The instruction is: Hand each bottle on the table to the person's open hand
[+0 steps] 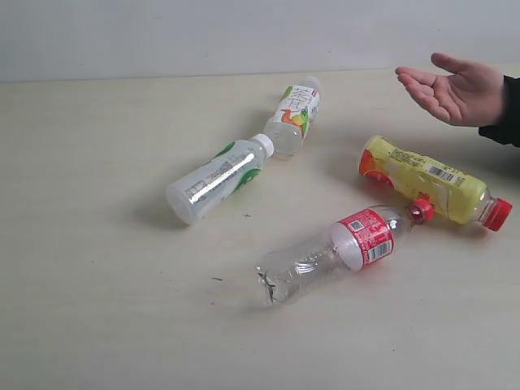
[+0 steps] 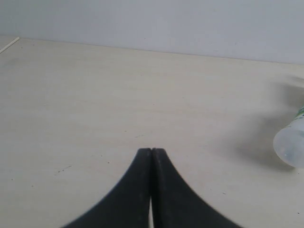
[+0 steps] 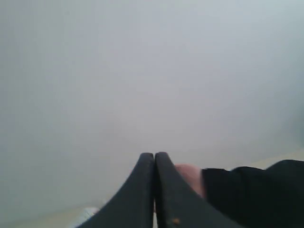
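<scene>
Several bottles lie on their sides on the pale table: a clear one with a green-white label and white cap, a clear one with an orange-green label, a yellow one with a red cap, and a crushed clear one with a red label. The person's open hand is held palm up at the far right. Neither gripper shows in the exterior view. My left gripper is shut and empty above bare table, with one bottle's base off to the side. My right gripper is shut and empty, with the person's hand and dark sleeve behind it.
A plain light wall runs along the table's far edge. The person's dark sleeve enters from the right edge of the exterior view.
</scene>
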`<action>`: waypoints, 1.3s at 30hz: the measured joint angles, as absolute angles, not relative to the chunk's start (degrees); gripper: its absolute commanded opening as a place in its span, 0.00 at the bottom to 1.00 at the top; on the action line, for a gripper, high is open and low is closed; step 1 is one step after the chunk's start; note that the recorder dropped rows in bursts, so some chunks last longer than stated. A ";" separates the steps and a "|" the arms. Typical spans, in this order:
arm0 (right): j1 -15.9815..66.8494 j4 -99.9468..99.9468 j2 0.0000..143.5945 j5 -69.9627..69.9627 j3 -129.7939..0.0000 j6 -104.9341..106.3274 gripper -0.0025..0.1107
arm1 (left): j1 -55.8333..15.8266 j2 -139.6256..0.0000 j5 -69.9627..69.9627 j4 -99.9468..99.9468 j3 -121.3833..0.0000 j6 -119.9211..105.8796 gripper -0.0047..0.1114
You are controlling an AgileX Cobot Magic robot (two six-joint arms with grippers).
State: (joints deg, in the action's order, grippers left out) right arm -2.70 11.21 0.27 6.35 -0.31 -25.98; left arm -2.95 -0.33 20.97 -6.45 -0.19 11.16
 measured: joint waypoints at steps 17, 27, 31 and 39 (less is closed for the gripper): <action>-2.70 4.66 28.73 26.23 -36.74 -38.97 0.02 | -2.95 -0.33 20.97 -6.45 -0.19 11.16 0.04; -2.70 38.92 58.50 -10.91 -60.15 -29.94 0.02 | -2.95 -0.33 20.97 -6.45 -0.19 11.16 0.04; -2.70 33.58 64.35 -16.97 -60.15 -15.23 0.02 | -2.95 -0.33 20.97 -6.45 -0.19 11.16 0.04; 3.25 14.30 69.96 -28.28 -60.37 28.84 0.02 | -2.95 -0.33 20.97 -6.45 -0.19 11.16 0.04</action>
State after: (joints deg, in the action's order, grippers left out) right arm 3.25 14.30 69.96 -28.28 -60.37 28.84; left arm -2.95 -0.33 20.97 -6.45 -0.19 11.16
